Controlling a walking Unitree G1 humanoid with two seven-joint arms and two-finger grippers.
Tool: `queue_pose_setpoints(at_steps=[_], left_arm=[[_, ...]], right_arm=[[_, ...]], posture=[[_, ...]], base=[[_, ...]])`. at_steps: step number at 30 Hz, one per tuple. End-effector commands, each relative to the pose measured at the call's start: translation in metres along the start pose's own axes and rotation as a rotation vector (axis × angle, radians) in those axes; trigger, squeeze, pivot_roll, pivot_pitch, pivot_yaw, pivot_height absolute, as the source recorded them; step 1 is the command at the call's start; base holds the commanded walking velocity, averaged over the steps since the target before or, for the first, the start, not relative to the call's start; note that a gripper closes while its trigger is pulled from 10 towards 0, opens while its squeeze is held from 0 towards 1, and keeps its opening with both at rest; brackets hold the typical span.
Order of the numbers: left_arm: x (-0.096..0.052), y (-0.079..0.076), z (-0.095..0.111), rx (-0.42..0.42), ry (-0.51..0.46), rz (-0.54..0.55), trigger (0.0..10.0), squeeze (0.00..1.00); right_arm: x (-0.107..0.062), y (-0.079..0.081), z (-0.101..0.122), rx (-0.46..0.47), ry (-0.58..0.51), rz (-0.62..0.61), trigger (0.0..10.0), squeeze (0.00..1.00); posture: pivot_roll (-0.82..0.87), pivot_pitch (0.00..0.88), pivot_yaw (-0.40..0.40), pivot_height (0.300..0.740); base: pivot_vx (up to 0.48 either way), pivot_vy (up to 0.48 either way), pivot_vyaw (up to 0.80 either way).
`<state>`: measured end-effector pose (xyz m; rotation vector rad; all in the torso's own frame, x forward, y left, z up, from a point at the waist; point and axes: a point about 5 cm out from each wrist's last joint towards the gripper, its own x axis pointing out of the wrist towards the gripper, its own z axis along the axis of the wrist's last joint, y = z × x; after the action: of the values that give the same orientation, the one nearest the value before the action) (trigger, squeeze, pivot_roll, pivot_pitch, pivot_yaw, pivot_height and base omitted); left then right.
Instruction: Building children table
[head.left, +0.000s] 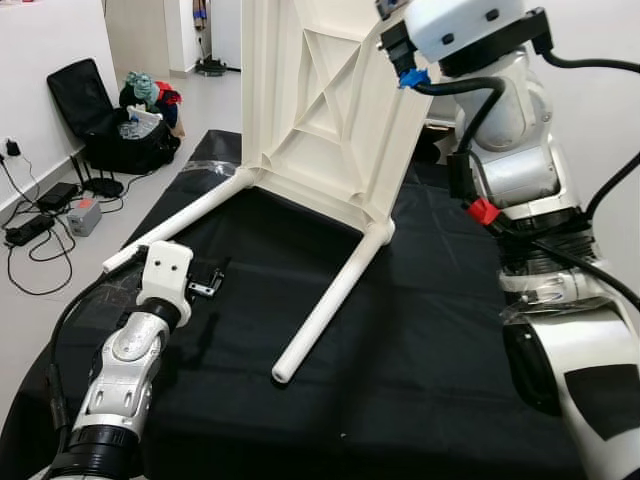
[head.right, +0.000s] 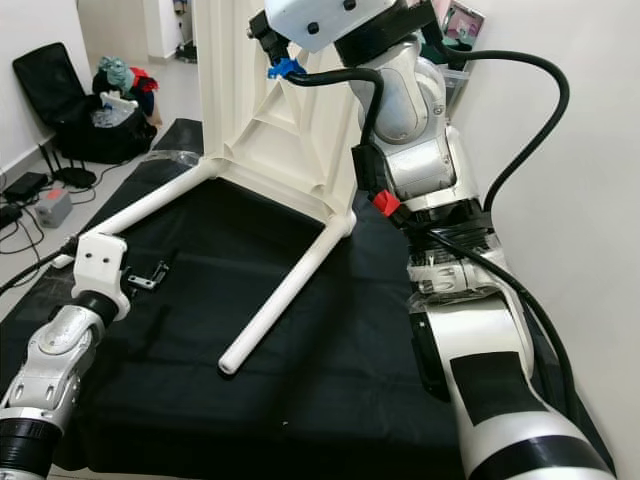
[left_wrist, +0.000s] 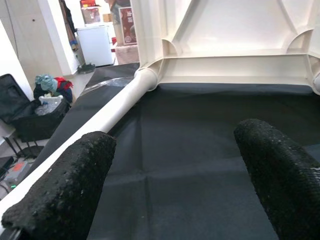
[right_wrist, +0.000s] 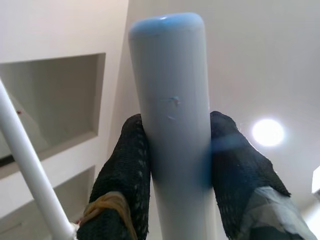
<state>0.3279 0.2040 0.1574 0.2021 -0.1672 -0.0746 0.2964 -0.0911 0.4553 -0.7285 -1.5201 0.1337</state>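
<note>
1. Left eye view: white table top (head.left: 320, 100) stands on edge on the black cloth (head.left: 430, 340); two legs (head.left: 330, 310) are seated in its lower corner sockets and run out over the cloth.
2. Right gripper (right_wrist: 175, 150) is raised high, fingers clamped on another white leg (right_wrist: 170, 100). A thin white rod shows beside it, likely a further leg.
3. Left gripper (left_wrist: 175, 170) hovers low over the cloth, fingers spread, empty.
4. Judgement: roughly halfway or more; upper sockets can't be seen, so seating there is unconfirmed.
</note>
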Motion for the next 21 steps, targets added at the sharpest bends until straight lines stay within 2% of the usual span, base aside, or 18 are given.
queue_pose_setpoints(at_steps=[1,8,9,10,15,16,19,20,21], left_arm=[[0.003,-0.004,0.002,0.004,-0.012,-0.014,10.0,0.0],[0.002,-0.003,0.002,0.006,-0.01,-0.01,10.0,0.0],[0.001,-0.003,0.001,0.005,-0.009,-0.008,10.0,0.0],[0.001,-0.003,0.001,0.005,-0.009,-0.008,10.0,0.0],[-0.001,-0.002,-0.001,0.005,-0.003,-0.001,10.0,0.0],[-0.001,-0.002,-0.001,0.005,-0.003,-0.001,10.0,0.0],[-0.002,-0.002,-0.001,0.006,-0.002,0.001,10.0,0.0],[-0.002,-0.002,-0.001,0.006,-0.002,0.001,10.0,0.0],[-0.002,-0.002,-0.001,0.006,-0.001,0.003,10.0,0.0]], right_arm=[[0.005,-0.012,0.002,-0.004,-0.014,-0.071,0.0,0.0],[0.0,-0.016,-0.006,-0.003,0.045,-0.123,0.0,0.0],[-0.006,-0.019,-0.016,0.002,0.105,-0.143,0.0,0.0],[-0.006,-0.019,-0.016,0.002,0.105,-0.143,0.0,0.0],[-0.021,-0.029,-0.044,-0.017,0.263,-0.191,0.0,0.0],[-0.021,-0.029,-0.044,-0.017,0.263,-0.191,0.0,0.0],[-0.039,-0.043,-0.068,-0.021,0.399,-0.244,0.0,0.0],[-0.039,-0.043,-0.068,-0.021,0.399,-0.244,0.0,0.0],[-0.047,-0.05,-0.076,-0.013,0.451,-0.276,0.0,0.0]], posture=[[0.08,0.0,-0.126,0.74],[0.09,0.0,-0.128,0.74],[0.09,0.0,-0.134,0.74],[0.09,0.0,-0.134,0.74],[0.1,0.0,-0.14,0.74],[0.1,0.0,-0.14,0.74],[0.1,0.0,-0.146,0.74],[0.1,0.0,-0.146,0.74],[0.1,0.0,-0.146,0.74]], base=[[0.0,0.0,0.0],[0.0,0.0,0.0],[0.0,0.0,0.0],[0.0,0.0,0.0],[0.0,0.0,0.0],[0.0,0.0,0.0],[0.0,0.0,0.0],[0.0,0.0,0.0],[0.0,0.0,0.0]])
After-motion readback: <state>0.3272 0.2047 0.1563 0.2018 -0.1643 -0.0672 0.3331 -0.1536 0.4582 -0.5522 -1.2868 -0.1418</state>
